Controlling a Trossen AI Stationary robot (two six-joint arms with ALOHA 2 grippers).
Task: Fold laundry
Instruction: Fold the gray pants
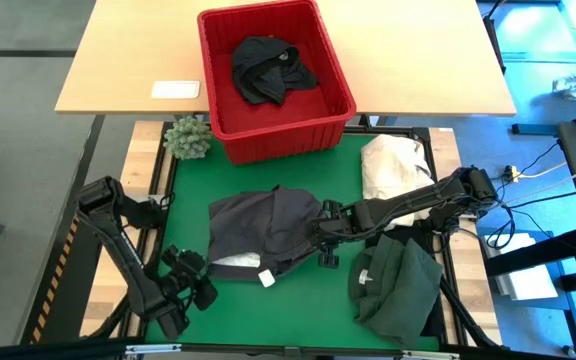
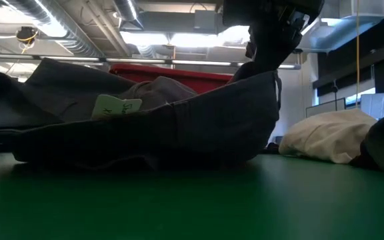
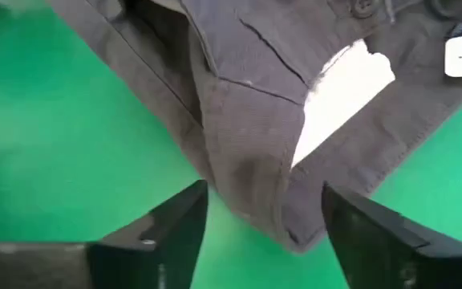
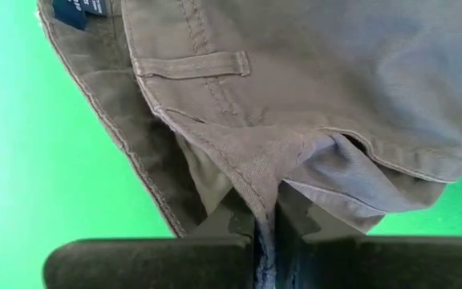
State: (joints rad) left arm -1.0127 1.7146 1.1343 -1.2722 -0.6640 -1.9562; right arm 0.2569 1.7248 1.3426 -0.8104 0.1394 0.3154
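Note:
A dark grey garment (image 1: 263,232) lies crumpled in the middle of the green mat, a white tag (image 1: 266,278) at its near edge. My right gripper (image 4: 265,225) is shut on its right edge and holds that edge raised (image 2: 265,80). My left gripper (image 3: 263,233) stands open at the garment's near left corner (image 3: 251,193), one finger on either side of the corner, apart from it. A dark green garment (image 1: 398,285) lies heaped at the near right. A black garment (image 1: 268,68) lies in the red basket (image 1: 230,140). My right gripper pinches a bunched fold of the grey garment's edge (image 4: 259,181), near a belt loop, between its two fingers. They come from above, slanting down from the table's right. That edge is lifted and the cloth slopes down from it; the rest lies on the mat.
A cream-white cloth heap (image 1: 393,165) lies at the far right of the mat, close to my right arm. A small green plant (image 1: 188,138) stands left of the basket. Bare green mat (image 1: 288,310) shows along the near edge.

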